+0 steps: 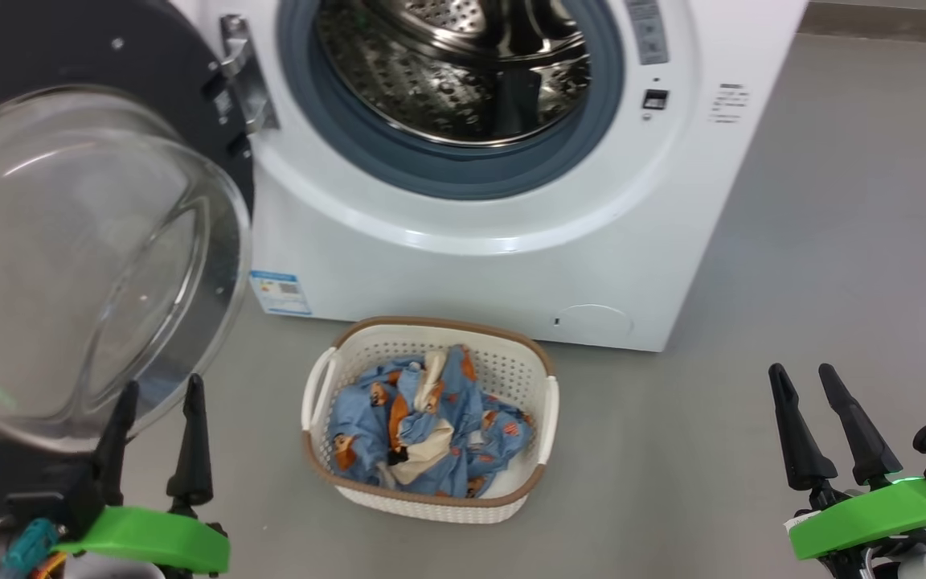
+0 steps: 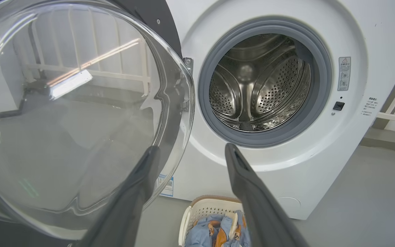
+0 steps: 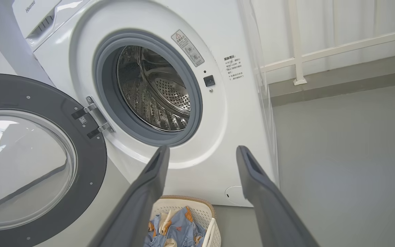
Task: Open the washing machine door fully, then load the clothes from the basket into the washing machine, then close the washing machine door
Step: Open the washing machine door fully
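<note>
Two open grippers hold nothing. The light-blue clothes (image 1: 431, 426) in the cream-white plastic basket (image 1: 431, 508) lie between the left gripper (image 1: 162, 384) and the right gripper (image 1: 801, 370), nearer the left.

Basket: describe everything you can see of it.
The basket is a small cream-white perforated plastic tub, a rounded rectangle with a brown rim and a white handle at either end. It stands upright on the grey floor, close in front of the washing machine, below the open drum; whether they touch is unclear. Crumpled blue clothes with orange figures lie inside it.
</note>
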Controlling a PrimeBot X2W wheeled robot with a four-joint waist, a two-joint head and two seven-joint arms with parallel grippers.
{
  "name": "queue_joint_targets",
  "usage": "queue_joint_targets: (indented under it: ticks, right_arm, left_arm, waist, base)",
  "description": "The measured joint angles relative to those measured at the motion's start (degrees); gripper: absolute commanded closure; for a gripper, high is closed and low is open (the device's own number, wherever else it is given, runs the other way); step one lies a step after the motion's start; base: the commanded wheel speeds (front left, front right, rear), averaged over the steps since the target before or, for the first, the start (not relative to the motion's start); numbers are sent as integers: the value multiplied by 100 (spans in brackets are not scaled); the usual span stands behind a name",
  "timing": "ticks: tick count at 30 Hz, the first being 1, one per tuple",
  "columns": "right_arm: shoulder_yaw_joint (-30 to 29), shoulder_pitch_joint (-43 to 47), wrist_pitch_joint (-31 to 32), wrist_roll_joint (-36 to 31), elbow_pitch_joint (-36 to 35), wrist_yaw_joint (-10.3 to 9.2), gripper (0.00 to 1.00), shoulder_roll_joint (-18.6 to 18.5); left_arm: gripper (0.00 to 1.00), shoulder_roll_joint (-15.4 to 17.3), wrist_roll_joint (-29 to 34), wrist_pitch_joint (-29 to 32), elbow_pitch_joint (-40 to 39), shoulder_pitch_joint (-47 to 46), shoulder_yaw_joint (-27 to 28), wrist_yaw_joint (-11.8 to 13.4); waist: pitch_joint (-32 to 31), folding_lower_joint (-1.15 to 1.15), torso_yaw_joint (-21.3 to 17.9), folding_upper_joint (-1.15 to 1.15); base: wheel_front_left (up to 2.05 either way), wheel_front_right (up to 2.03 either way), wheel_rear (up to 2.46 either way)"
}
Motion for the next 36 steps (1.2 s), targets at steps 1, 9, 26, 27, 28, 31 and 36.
queue_joint_targets:
  ticks: [1, 9, 26, 27, 28, 31, 36]
  right_arm:
    - [0, 0, 0, -5, -1, 0, 0, -8]
    - [-21, -1, 0, -66, 0, 0, 0, -52]
    - [-36, 0, 0, -300, 38, 0, 0, -214]
    - [-36, 0, 0, -301, 40, 0, 0, -214]
    - [-42, 0, 0, -304, 43, 0, 0, -214]
    - [-83, 2, 0, -380, 59, 0, 0, -210]
    - [-197, 6, 0, -450, 83, 0, 0, -205]
  left_arm:
    - [0, -32, -5, -32, 23, 24, 1, 0]
    - [0, -108, 110, -191, 109, 77, -86, 0]
    - [0, -417, 472, -292, 236, 375, 143, -4]
    - [0, -448, 505, -292, 234, 379, 160, -7]
    - [0, -476, 525, -292, 233, 397, 189, -10]
    - [0, -511, 604, -292, 234, 543, 305, -54]
    - [0, -633, 750, -292, 225, 600, 419, -160]
  waist:
    - [-14, 0, -54, 0]
    - [-60, 0, -437, 0]
    - [-205, 0, -910, 0]
    - [-218, 0, -918, 0]
    - [-233, 0, -925, 0]
    - [-270, 0, -939, 0]
    - [-283, 0, -908, 0]
  base:
    - [0, 0, 0]
    - [0, 0, 0]
    - [0, 0, 0]
    - [0, 0, 0]
    - [0, 0, 0]
    - [0, 0, 0]
    - [0, 0, 0]
